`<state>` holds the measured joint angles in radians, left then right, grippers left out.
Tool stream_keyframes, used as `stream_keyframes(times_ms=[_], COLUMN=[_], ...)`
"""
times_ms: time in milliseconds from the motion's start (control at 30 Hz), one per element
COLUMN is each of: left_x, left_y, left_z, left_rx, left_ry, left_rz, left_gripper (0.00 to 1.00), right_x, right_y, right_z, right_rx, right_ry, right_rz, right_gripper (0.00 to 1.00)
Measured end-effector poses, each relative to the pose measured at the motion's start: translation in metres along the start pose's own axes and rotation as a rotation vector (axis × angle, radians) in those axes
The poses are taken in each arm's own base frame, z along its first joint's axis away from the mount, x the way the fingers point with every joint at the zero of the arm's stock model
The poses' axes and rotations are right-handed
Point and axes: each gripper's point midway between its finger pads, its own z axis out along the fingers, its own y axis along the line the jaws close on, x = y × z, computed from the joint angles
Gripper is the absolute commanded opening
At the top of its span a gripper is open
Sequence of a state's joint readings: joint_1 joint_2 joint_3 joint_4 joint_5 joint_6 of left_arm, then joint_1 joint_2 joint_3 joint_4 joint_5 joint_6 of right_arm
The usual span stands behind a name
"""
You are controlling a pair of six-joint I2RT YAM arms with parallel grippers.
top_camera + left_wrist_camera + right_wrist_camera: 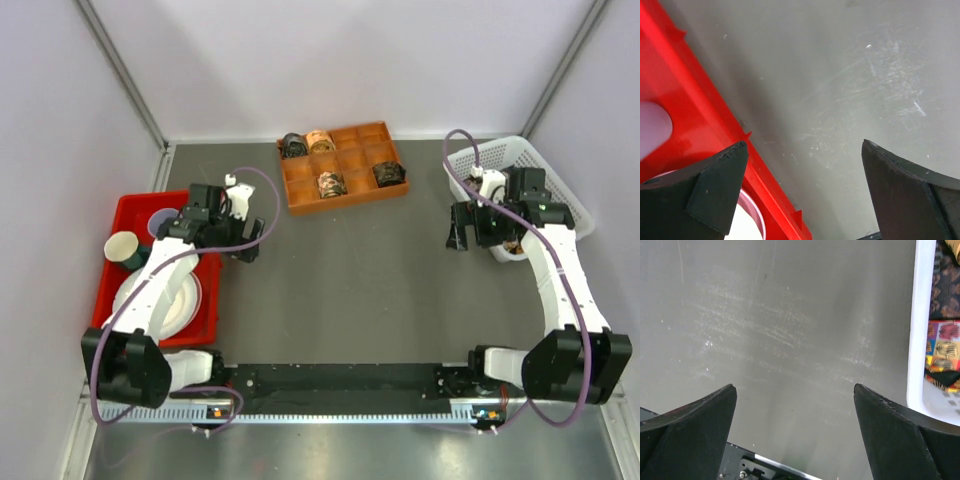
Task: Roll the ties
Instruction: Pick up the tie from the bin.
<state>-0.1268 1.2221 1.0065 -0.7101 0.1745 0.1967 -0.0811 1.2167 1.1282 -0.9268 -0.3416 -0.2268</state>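
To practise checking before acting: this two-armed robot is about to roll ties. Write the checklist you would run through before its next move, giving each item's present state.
1. The left pincer open and holding nothing: ok.
2. The right pincer open and holding nothing: ok.
3. Unrolled patterned fabric ties lying in the white plastic basket beside the right pincer: ok.
4. The orange divided tray has compartments without rolled ties: ok, only four filled.
5. The grey table between the arms bare for rolling: ok.
6. Number of ties in the basket: cannot tell.
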Motion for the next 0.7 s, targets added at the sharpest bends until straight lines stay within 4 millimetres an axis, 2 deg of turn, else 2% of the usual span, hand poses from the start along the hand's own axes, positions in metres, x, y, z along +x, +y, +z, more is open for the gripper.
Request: stream_keyframes(times_ms=[67, 133, 167, 267, 367, 500, 567, 700], left_x=[-0.007, -0.024, -0.035, -0.073, -0.094, -0.103, -0.102, -0.098], left_y=[-0.006, -0.010, -0.011, -0.013, -0.015, -0.024, -0.028, -0.035], left_z=[0.000, -0.002, -0.003, -0.007, -0.009, -0.007, -0.003, 0.007], left_rx=[0.012, 0.023, 0.027, 0.031, 0.032, 0.050, 0.065, 0.101], left_ry=[0.007, -0.004, -0.011, -0.062, -0.093, -0.103, -0.094, -0.067], left_rz=[0.035, 0.065, 0.076, 0.108, 0.132, 0.154, 0.159, 0.159], left_gripper=[0.99, 0.99, 0.99, 0.99, 0.99, 0.99, 0.99, 0.99], right_x=[-0.006, -0.021, -0.039, -0.069, -0.096, -0.119, -0.125, -0.136], right_y=[-0.001, -0.004, -0.009, -0.035, -0.056, -0.074, -0.083, -0.111], right_z=[0.000, -0.003, -0.006, -0.015, -0.027, -0.039, -0.039, -0.032], right_rx=[-0.016, -0.047, -0.069, -0.051, -0.015, 0.040, 0.066, 0.132], right_ry=[0.002, -0.009, -0.027, -0.083, -0.137, -0.186, -0.198, -0.216], right_rz=[0.014, 0.041, 0.062, 0.103, 0.111, 0.100, 0.094, 0.102], right_gripper=[0.99, 0.99, 0.99, 0.99, 0.99, 0.99, 0.99, 0.98])
